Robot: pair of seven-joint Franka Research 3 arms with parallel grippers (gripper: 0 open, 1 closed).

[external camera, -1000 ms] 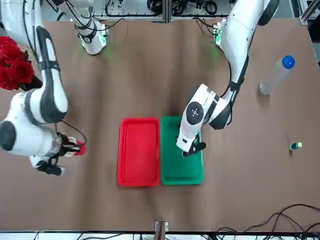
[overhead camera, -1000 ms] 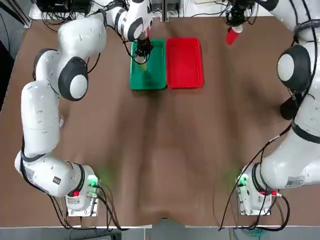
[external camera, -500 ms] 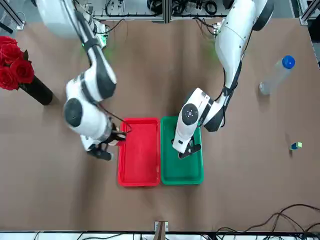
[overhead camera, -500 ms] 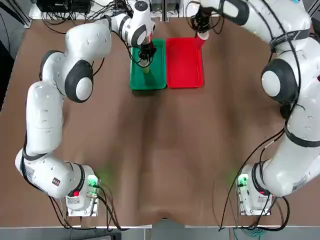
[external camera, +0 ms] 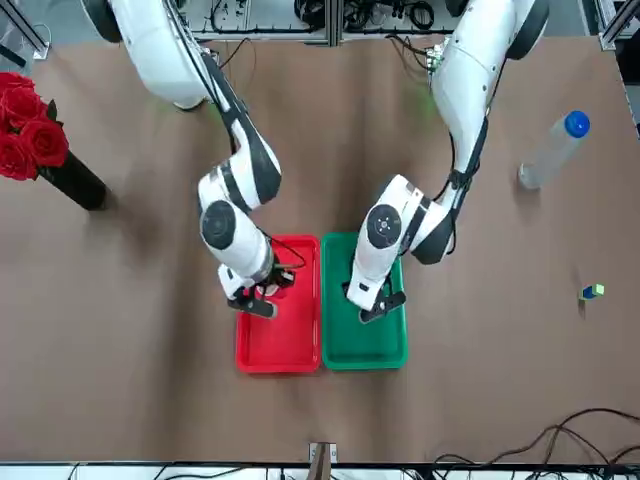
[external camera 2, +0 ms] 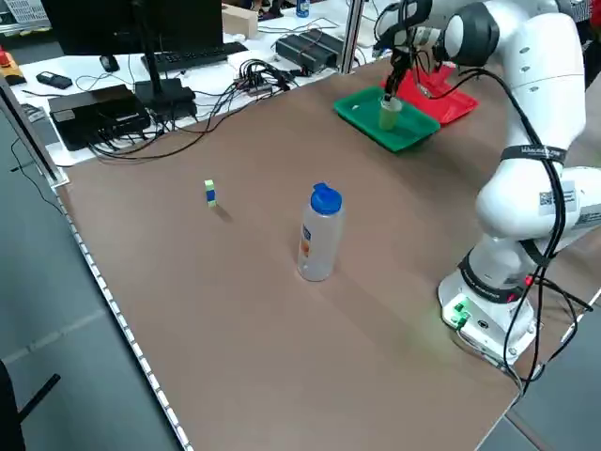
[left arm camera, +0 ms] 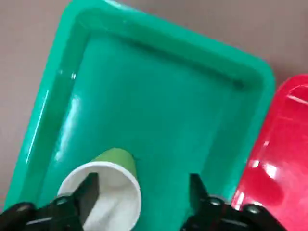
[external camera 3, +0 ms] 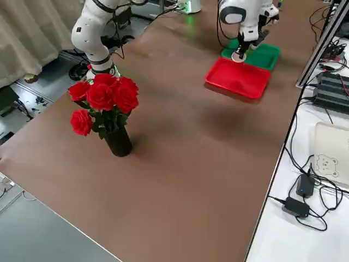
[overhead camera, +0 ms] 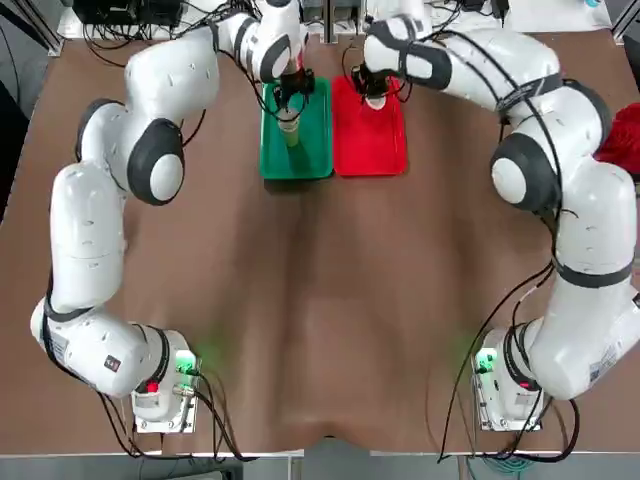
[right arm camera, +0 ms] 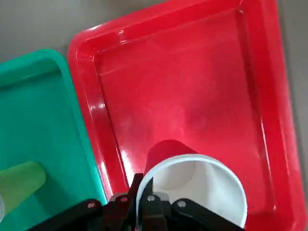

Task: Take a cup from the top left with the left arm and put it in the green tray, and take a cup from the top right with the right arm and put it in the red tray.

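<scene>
Green cup (external camera 2: 389, 115) upright in green tray (external camera 2: 362, 118), bottle (external camera 2: 319, 233) near

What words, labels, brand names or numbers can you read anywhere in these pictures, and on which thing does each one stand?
None can be read.
Bottle: its label shows print, too small to read.
Left arm: a small sticker, too blurred to read.
Green tray, red tray and both cups: no print visible.

Overhead, front, two side views (raised, diagonal), wrist close-ups; all sharing the green tray (overhead camera: 296, 130).
</scene>
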